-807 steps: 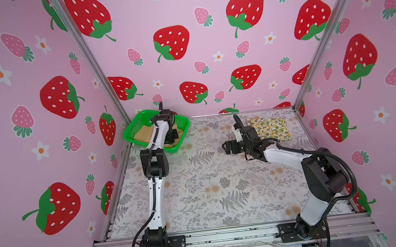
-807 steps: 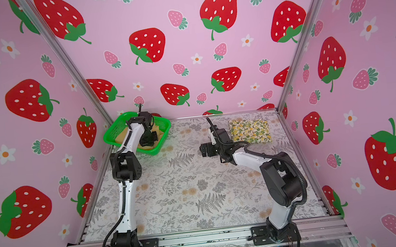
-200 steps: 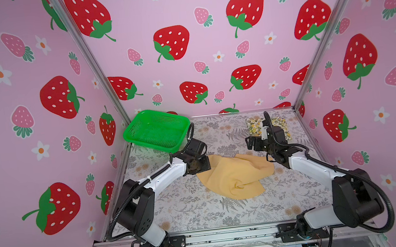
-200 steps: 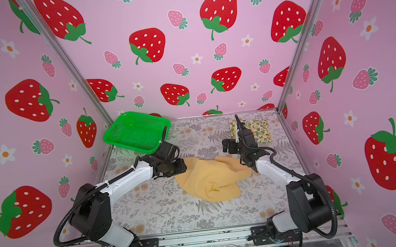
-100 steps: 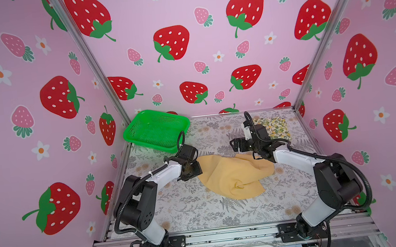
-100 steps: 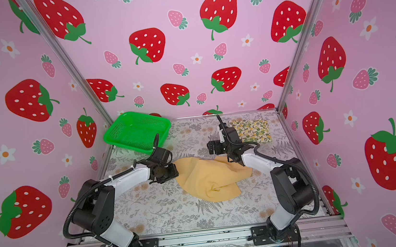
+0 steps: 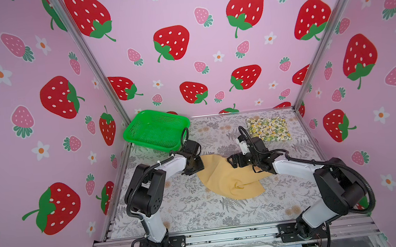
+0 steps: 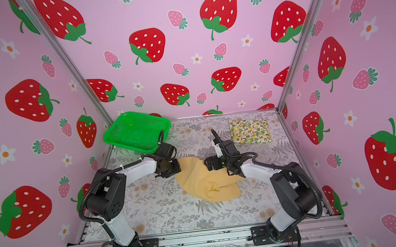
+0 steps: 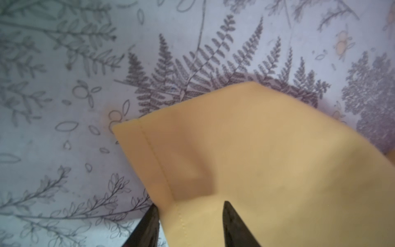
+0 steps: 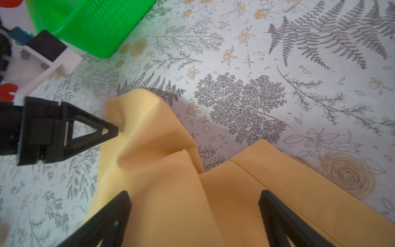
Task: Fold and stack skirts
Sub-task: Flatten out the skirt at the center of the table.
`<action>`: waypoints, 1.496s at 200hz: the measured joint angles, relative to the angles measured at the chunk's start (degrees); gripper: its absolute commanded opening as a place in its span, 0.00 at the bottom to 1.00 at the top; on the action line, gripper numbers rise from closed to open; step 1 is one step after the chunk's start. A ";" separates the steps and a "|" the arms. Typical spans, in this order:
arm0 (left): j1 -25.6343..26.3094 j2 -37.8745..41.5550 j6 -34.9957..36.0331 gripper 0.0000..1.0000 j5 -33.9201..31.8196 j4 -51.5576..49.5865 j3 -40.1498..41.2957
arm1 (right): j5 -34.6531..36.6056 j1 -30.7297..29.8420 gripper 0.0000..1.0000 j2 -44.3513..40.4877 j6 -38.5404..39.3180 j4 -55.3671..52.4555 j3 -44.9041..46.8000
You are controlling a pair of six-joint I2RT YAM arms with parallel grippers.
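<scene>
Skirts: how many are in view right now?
2. The lemon skirt lies folded near the far right corner; the mustard skirt lies rumpled in the middle. The basket shows none inside.

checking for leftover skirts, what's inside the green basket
Only bare mesh shows inside the green basket, no cloth. A sliver at its near corner is hidden behind the left arm's cable.

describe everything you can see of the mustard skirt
The mustard skirt is plain tan-yellow soft cloth with a stitched hem, unfolded and rumpled, creased near its front edge. It lies mid-table on the floral table cover. The left gripper straddles its hemmed corner, jaws apart; the right gripper hangs open over its opposite side.
</scene>
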State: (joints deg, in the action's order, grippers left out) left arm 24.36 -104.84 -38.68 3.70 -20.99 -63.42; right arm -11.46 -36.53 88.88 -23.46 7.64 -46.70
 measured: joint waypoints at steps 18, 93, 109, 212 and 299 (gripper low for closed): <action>-0.17 -1.36 0.50 0.08 0.35 -0.13 -1.18 | -0.55 -0.35 0.82 -0.92 0.50 0.39 0.87; -2.56 -3.37 2.49 0.00 2.84 -2.45 -4.55 | -1.27 -2.21 0.52 -1.42 0.20 1.92 5.38; -3.78 -2.38 3.04 0.00 2.93 -4.35 -5.75 | -0.76 -2.82 0.48 -2.43 -0.24 1.97 6.40; -8.35 13.70 6.34 0.00 2.78 -12.59 -12.96 | 8.13 -7.58 1.00 -13.86 -3.19 -0.24 9.46; -8.52 24.28 6.99 0.00 1.68 -13.97 -0.68 | 21.40 -4.66 1.00 -6.12 -1.95 -4.87 0.24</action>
State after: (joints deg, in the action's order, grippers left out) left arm 15.84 -80.55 -31.68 5.39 -34.96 -64.10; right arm 9.93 -41.19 82.76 -25.41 2.76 -46.46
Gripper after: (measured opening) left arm 0.042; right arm 0.995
